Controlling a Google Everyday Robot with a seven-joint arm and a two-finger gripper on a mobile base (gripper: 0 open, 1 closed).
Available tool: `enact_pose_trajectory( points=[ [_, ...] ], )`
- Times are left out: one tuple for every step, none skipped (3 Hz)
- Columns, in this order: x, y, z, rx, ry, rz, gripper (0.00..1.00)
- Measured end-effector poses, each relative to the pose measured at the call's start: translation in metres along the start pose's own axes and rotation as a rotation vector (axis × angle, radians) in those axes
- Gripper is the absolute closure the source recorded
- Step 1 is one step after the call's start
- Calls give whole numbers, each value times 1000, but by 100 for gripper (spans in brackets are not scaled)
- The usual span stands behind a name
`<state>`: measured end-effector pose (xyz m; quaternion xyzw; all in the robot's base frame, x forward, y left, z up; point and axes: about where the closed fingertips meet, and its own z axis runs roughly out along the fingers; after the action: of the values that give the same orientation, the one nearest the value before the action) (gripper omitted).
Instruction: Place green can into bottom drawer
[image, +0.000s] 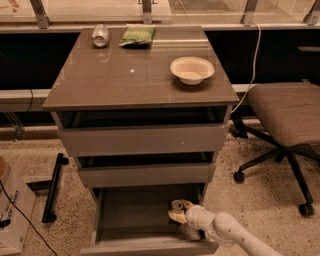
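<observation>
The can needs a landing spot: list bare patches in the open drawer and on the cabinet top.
In the bottom drawer, the floor is bare from left wall to middle; crowded at right, where the pincer holds the green can. The cabinet top is bare front and centre, bordered by the bowl at right and the silver can and snack bag at back.

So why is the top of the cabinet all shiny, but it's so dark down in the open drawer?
In the camera view, the glossy cabinet top catches pale glare streaks near its back edge. In the same view, the bottom drawer sits in shadow under the drawers above, so the gripper at its right side and the green can at its tip look dim.
</observation>
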<state>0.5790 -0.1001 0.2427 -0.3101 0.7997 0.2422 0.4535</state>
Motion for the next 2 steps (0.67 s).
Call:
enact_pose_trajectory(
  points=[
    [21, -13, 6, 25, 0, 39, 52],
    [20, -11, 8, 20, 0, 38, 28]
  ],
)
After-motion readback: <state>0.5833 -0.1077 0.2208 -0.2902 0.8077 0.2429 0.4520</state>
